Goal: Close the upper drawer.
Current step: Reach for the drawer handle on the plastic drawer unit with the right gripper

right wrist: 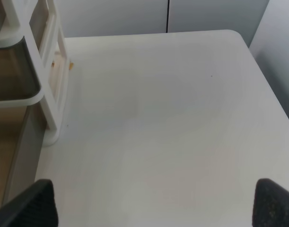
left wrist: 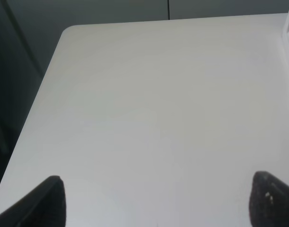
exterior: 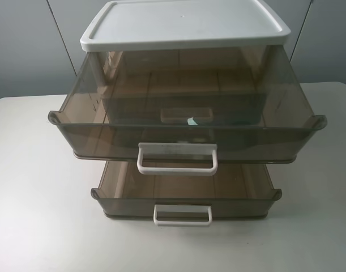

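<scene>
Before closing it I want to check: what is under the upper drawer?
Under the upper drawer sits a lower drawer, also pulled out. Its rear part is covered, so what lies there cannot be seen.

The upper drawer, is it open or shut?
Open: the upper drawer is pulled far out from under the white top, so its inside shows from above.

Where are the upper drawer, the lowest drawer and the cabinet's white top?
upper drawer [exterior: 105, 141], exterior high view, left part of front wall.
lowest drawer [exterior: 240, 207], exterior high view, right part of front wall.
white top [exterior: 184, 25], exterior high view, middle of panel.
</scene>
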`<state>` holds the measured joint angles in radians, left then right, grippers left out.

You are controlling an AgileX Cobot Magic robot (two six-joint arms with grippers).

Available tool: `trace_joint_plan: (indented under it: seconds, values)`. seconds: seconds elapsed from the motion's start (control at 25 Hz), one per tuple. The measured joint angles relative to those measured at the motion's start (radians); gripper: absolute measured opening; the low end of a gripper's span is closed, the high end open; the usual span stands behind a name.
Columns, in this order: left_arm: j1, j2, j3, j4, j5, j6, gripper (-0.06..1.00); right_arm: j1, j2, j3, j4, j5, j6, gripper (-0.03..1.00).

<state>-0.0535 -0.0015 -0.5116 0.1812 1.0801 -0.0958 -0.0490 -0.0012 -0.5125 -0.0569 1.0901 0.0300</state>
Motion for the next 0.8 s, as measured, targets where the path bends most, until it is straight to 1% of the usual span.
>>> trace_joint_plan:
  seconds: [0.56, 0.68, 0.8]
  values:
    - [0.000, 0.000, 0.000, 0.000, 0.000, 0.000, 0.74, 0.000, 0.000, -0.002, -0.011, 0.002, 0.009, 0.62]
    - [0.000, 0.000, 0.000, 0.000, 0.000, 0.000, 0.74, 0.000, 0.041, -0.044, -0.046, 0.018, 0.013, 0.62]
    - [0.000, 0.000, 0.000, 0.000, 0.000, 0.000, 0.74, 0.013, 0.156, -0.096, -0.120, 0.018, 0.026, 0.62]
